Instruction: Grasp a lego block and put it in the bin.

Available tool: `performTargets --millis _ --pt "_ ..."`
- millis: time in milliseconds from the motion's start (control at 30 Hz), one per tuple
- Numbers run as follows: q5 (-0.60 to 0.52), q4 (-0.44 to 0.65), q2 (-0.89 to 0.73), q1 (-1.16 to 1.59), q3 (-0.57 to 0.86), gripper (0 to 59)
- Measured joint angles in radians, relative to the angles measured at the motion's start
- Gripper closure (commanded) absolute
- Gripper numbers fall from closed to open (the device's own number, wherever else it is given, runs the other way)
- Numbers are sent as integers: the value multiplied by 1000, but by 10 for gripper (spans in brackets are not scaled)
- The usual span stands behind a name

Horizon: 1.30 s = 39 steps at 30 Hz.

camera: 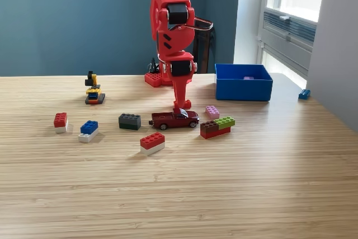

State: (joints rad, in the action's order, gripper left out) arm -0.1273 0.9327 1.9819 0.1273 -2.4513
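My red gripper point(178, 103) points straight down just behind a dark red toy car point(175, 119). Its tips are down at a small red lego brick point(185, 104) on the table. I see the jaws drawn together as one narrow blade, but any hold on the brick stays unclear. The blue bin point(243, 89) stands at the back on the exterior view's right, with a small purple piece point(249, 78) inside. Loose bricks lie around: pink point(212, 111), a brown and green stack on red point(217, 126), red on white point(152, 142), and dark grey point(129, 121).
Toward the exterior view's left lie a blue-on-white brick point(88, 129), a red-on-white brick point(60, 121) and a small yellow and black lego figure point(94, 90). A blue brick point(304, 94) sits near the table's right edge. The arm's base point(155, 78) stands at the back.
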Motion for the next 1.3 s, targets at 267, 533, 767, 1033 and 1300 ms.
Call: performTargets --millis 267,533,767,1033,1300 --pt "-100 341 -138 -6 347 585" --pt "-172 681 -276 48 971 585" --pt "-250 788 -308 255 1189 585" --pt "-331 795 -308 653 1189 585" --pt "-348 795 -308 914 1094 585"
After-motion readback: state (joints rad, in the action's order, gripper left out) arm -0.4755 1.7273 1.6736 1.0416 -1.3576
